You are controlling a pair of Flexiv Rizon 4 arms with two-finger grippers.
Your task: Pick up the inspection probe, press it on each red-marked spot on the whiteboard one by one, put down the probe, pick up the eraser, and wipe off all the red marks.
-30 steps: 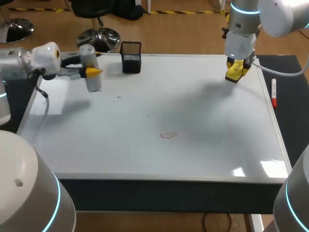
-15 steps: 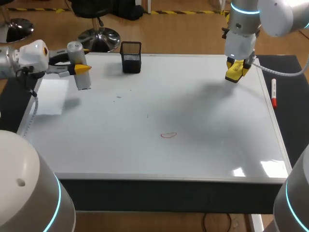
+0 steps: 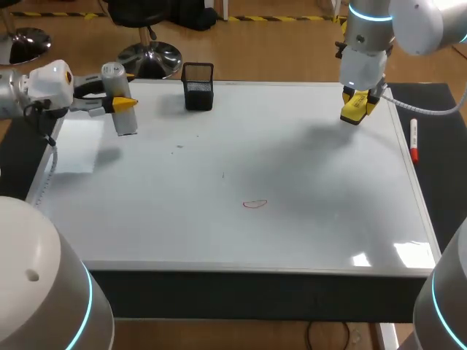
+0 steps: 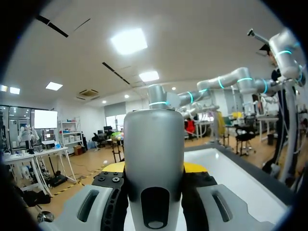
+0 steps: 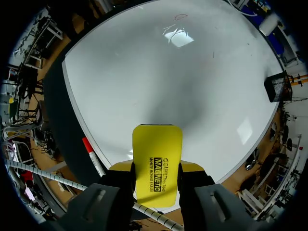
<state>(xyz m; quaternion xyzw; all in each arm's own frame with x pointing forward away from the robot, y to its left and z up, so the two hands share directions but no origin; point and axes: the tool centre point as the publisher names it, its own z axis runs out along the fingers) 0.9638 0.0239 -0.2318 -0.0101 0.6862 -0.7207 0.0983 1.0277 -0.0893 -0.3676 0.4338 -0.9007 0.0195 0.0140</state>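
Note:
My left gripper (image 3: 119,103) is shut on the grey cylindrical probe (image 3: 120,98), which hangs roughly upright over the whiteboard's (image 3: 306,219) far left corner. From the left wrist the probe (image 4: 154,154) fills the space between the yellow tips, and my left gripper (image 4: 154,168) clamps it from both sides. At the far right, just above the board, my right gripper (image 3: 355,107) is shut on the yellow eraser (image 3: 354,109). The eraser (image 5: 158,163) sits flat between the right gripper's (image 5: 157,169) fingers. One red mark (image 3: 255,204) lies near the board's middle front, also visible as the red mark (image 5: 181,16) far ahead of the eraser.
A black mesh basket (image 3: 198,86) stands at the board's far edge, left of centre. A red marker (image 3: 414,140) lies on the dark mat off the right edge. Tiny dark specks (image 3: 179,146) dot the board left of centre.
My left arm drew back to the left and farther away with the probe, tipping it slightly more aslant, then held still. The right arm and eraser stayed put.

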